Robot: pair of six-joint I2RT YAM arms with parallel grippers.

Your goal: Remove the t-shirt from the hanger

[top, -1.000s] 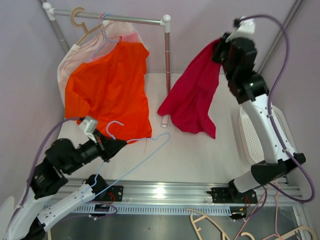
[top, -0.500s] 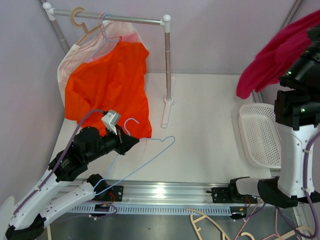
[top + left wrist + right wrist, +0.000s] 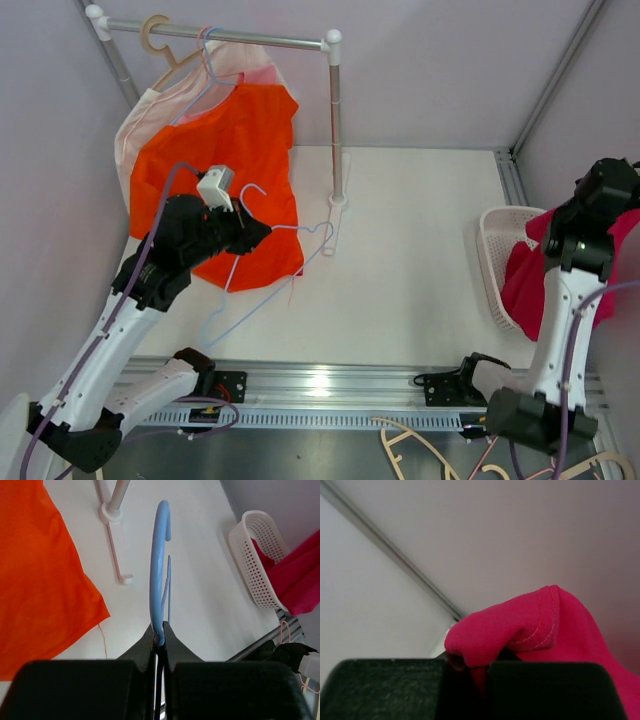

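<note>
Looking over the white tabletop (image 3: pixel 420 250), I see the clothes rail (image 3: pixel 240 39) at the far left with an orange shirt (image 3: pixel 240 150) hanging from it. The crimson t-shirt (image 3: pixel 522 285) is off its hanger, draped partly into the white basket (image 3: pixel 489 262) at the right edge. My right tool (image 3: pixel 470 669) is pinched tight on a fold of that fabric. My left tool (image 3: pixel 159 641) is clamped on the bare blue hanger (image 3: pixel 158 565), held up in front of the orange shirt

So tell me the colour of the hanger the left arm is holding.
Light blue. The hanger shows best in the left wrist view.
</note>
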